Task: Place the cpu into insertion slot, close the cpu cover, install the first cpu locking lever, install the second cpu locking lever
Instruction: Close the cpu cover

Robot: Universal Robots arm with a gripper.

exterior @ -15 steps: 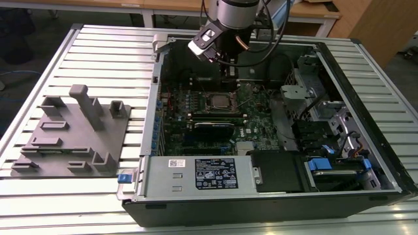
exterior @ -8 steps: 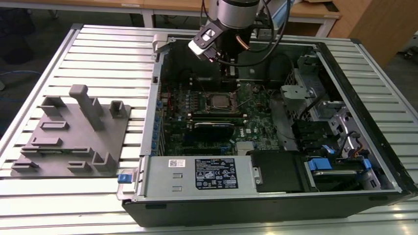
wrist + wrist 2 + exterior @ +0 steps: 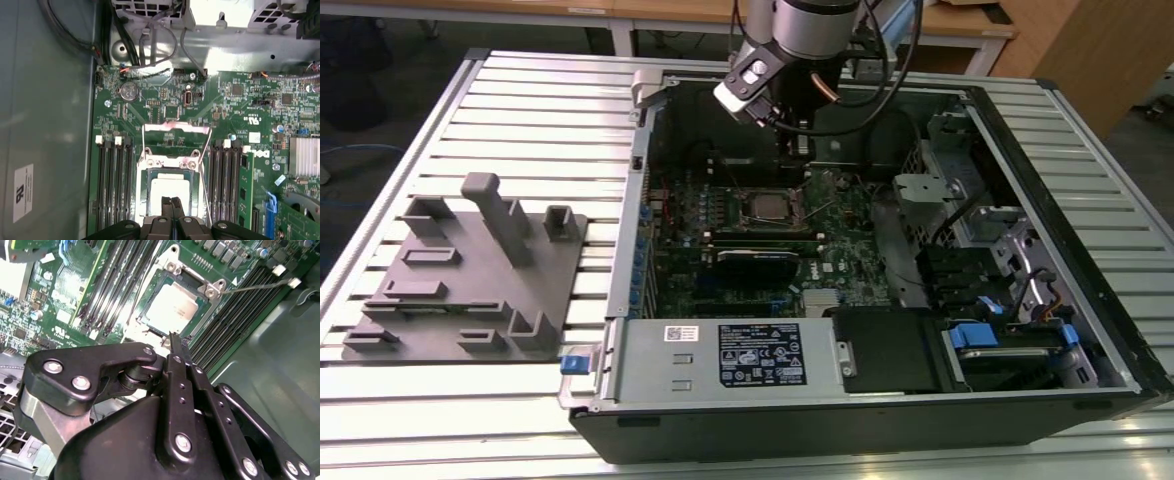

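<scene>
The cpu [image 3: 170,190] [image 3: 172,307], a flat silver square, lies in the insertion slot [image 3: 142,192] [image 3: 767,208] on the green board. My gripper [image 3: 171,201] [image 3: 172,337] [image 3: 790,160] hangs just above the cpu's edge, its fingers shut together with nothing between them. In the first wrist view the cpu cover [image 3: 175,128], a thin metal frame, stands tilted up at the slot's far end. Thin wire locking levers [image 3: 204,155] [image 3: 255,287] stick out beside the slot, unlatched.
The board sits deep in an open computer case [image 3: 1067,180] on a slatted table [image 3: 520,110]. Long black memory slots [image 3: 115,185] flank the insertion slot on both sides. Cables [image 3: 150,45] and drive bays [image 3: 987,290] crowd the case. A grey fixture [image 3: 467,270] stands at the exterior view's left.
</scene>
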